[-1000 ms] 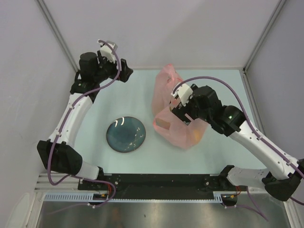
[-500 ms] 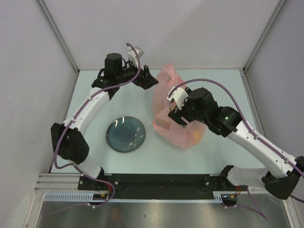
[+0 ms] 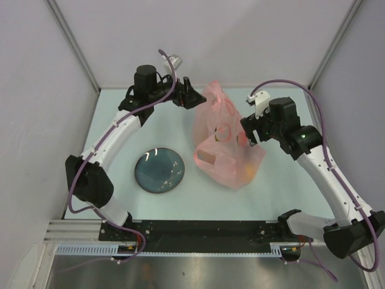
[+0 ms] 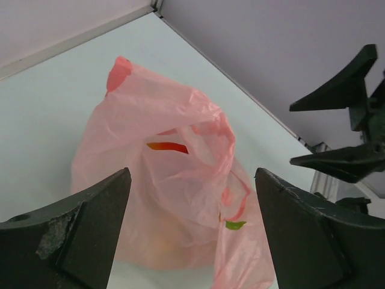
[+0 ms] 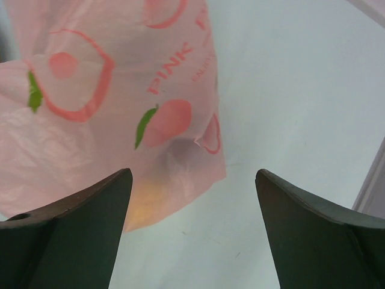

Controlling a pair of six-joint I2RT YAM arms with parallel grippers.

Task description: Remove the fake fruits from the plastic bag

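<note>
The pink plastic bag point(image 3: 224, 141) stands crumpled on the table right of centre, with peach print and the word PINK. The fake fruits are inside it and show only as a yellow-orange glow near its lower corner point(image 3: 248, 173) point(image 5: 141, 205) and a red-orange sliver through a gap point(image 4: 167, 146). My left gripper point(image 3: 191, 96) is open and empty, just left of the bag's top; the bag fills its view point(image 4: 174, 198) between the jaws point(image 4: 192, 174). My right gripper point(image 3: 246, 133) is open and empty at the bag's right side, its jaws point(image 5: 194, 174) over the bag's corner point(image 5: 120, 102).
A dark blue round plate point(image 3: 159, 171) lies left of the bag, with nothing on it. White walls with metal corner posts close in the pale table point(image 3: 277, 186) at the back and sides. My right gripper's black fingers point(image 4: 343, 126) show in the left wrist view.
My left arm swung right from the back-left corner to the bag's top. My right gripper pulled back to the right, off the bag's front. The bag's top has kept about the same shape.
</note>
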